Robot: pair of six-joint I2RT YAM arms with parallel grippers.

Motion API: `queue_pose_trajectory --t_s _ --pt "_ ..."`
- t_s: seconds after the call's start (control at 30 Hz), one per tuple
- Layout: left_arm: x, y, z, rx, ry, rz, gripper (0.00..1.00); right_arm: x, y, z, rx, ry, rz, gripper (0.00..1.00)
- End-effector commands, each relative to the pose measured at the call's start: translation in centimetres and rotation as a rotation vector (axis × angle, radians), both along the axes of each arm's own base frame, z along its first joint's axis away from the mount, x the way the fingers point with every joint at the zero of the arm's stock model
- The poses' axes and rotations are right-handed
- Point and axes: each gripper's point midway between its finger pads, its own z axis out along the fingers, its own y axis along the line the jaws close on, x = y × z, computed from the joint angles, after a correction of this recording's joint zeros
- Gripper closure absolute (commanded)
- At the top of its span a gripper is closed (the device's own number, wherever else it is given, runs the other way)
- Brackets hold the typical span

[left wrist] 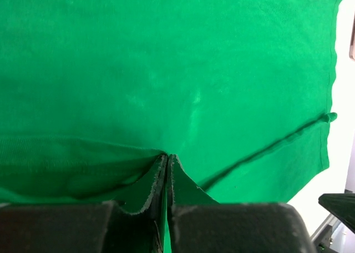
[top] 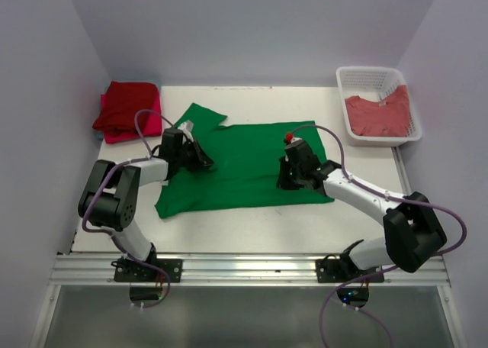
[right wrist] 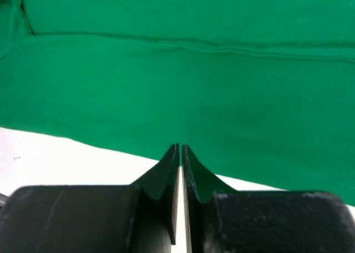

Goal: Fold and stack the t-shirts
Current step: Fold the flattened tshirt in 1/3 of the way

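tee (top: pixel 252 161), bright green, lies lengthwise left-right.

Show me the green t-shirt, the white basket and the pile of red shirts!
green t-shirt (top: pixel 244 165): top view, middle of the spread cloth.
white basket (top: pixel 374 79): top view, its far wall.
red t-shirts (top: pixel 126 104): top view, top of the folded pile.

The green t-shirt (top: pixel 244 161) is matt cloth, the basket (top: pixel 374 79) plastic.

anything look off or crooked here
Mildly: the green t-shirt lies skewed, one sleeve jutting out at its far left corner. The folded red t-shirt sits offset on the pink t-shirt.
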Motion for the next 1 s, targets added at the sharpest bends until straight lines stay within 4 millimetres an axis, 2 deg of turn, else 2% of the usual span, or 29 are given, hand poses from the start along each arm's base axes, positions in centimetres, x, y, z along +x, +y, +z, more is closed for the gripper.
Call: queue_pose_trajectory --t_s 0.0,0.03,0.07,0.13,0.17,0.2,0.23,0.27,0.3,0.33,0.37,0.43,0.47,0.6,0.7,0.77,0.83,0.97 --pt "2.4 -0.9 1.9 0.003 -0.133 -0.062 0.93 0.3 0.5 0.1 0.021 -0.017 0.003 0.9" --pt "2.6 -1.0 1.9 0.003 -0.148 -0.071 0.92 0.3 0.4 0.0 0.018 -0.017 0.002 0.9" --pt "3.0 -1.1 2.4 0.004 -0.182 -0.076 0.83 0.3 0.4 -0.1 0.018 -0.014 0.002 0.9" --pt "3.2 -0.9 3.0 0.02 -0.244 -0.09 0.74 0.3 0.4 -0.4 0.018 -0.01 0.004 0.88" --pt "3.7 -0.9 4.0 0.022 -0.304 -0.087 0.6 0.3 0.4 -0.6 0.015 -0.008 0.003 0.88" --pt "3.3 -0.7 3.9 0.035 -0.328 -0.093 0.54 0.3 0.5 -0.7 0.016 -0.007 0.004 0.87" --pt "3.4 -0.6 5.2 0.032 -0.385 -0.093 0.47 0.3 0.4 -0.9 0.014 -0.005 0.002 0.86" --pt "3.6 -0.6 6.6 0.026 -0.454 -0.089 0.36 0.2 0.5 -1.1 0.012 0.001 0.005 0.86" --pt "3.2 -0.2 6.4 0.036 -0.463 -0.076 0.32 0.3 0.4 -1.1 0.01 0.002 0.003 0.85" --pt "3.2 0.0 7.6 0.044 -0.506 -0.066 0.29 0.2 0.4 -1.3 0.008 0.006 0.004 0.85" --pt "3.2 0.4 7.9 0.055 -0.513 -0.046 0.22 0.2 0.4 -1.4 0.007 0.007 0.004 0.85" --pt "3.6 1.0 8.0 0.076 -0.508 -0.011 0.2 0.3 0.5 -1.3 0.008 0.004 0.007 0.84" --pt "3.4 1.2 7.4 0.088 -0.47 -0.005 0.2 0.4 0.4 -1.3 0.005 0.002 0.005 0.84" --pt "2.6 0.3 7.5 0.034 -0.438 -0.029 0.18 0.3 0.5 -1.3 0.004 0.003 0.009 0.84" --pt "1.7 0.0 6.4 0.012 -0.371 -0.031 0.24 0.4 0.5 -1.3 0.004 0.003 0.008 0.84" --pt "1.2 0.0 5.0 0.015 -0.299 -0.037 0.57 0.4 0.5 -1.4 0.005 0.002 0.008 0.85" --pt "0.5 -0.5 4.4 -0.013 -0.246 -0.045 1.0 0.4 0.4 -1.5 -0.001 0.005 0.004 0.86" --pt "-0.9 -1.2 4.2 -0.037 -0.217 -0.067 1.0 0.3 0.3 -1.7 -0.005 0.01 0.001 0.88"
